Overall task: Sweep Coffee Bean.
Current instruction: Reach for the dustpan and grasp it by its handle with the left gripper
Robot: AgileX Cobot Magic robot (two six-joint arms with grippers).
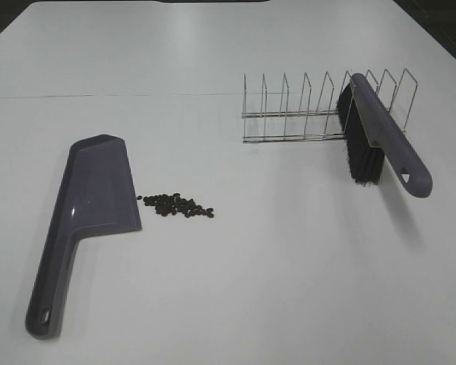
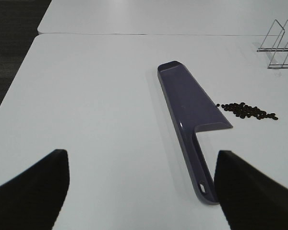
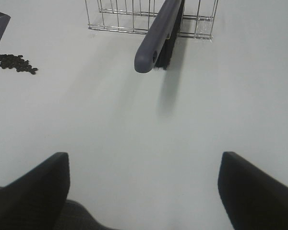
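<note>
A cluster of dark coffee beans point(image 1: 178, 204) lies on the white table, just right of a purple dustpan point(image 1: 91, 205) that lies flat. A purple brush point(image 1: 380, 137) with black bristles leans in a wire rack point(image 1: 304, 110), handle pointing towards the front. In the left wrist view the dustpan point(image 2: 189, 103) and the beans point(image 2: 247, 110) lie ahead of my open, empty left gripper point(image 2: 141, 191). In the right wrist view the brush point(image 3: 158, 36) is ahead of my open, empty right gripper point(image 3: 144, 191), with the beans point(image 3: 14, 63) off to the side. Neither gripper shows in the exterior high view.
The wire rack also shows in the left wrist view point(image 2: 281, 43) and the right wrist view point(image 3: 115, 19). A seam point(image 1: 114, 95) runs across the table behind the dustpan. Dark floor point(image 2: 9, 43) lies beyond the table's left edge.
</note>
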